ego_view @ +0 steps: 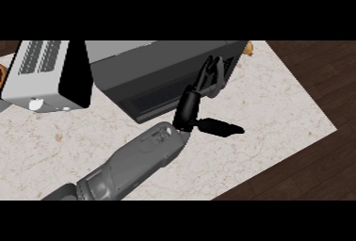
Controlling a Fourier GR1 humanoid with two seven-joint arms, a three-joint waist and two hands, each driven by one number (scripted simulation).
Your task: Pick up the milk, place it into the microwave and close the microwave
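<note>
The dark grey microwave (160, 70) stands at the back of the counter, its front with the dark window (163, 101) turned toward me. The door looks flush with the body. My left hand (188, 110) reaches up from the lower left. Its straight fingers (211, 73) lie against the right end of the microwave's front and its thumb (221, 127) sticks out to the right. It holds nothing. The milk does not show anywhere. My right hand is out of the picture.
A white appliance (35, 70) with vent slots and a black side stands left of the microwave. Small orange things peek out at the far left (3, 73) and behind the microwave's right corner (247, 49). The pale stone counter (264, 113) ends at dark wood floor on the right.
</note>
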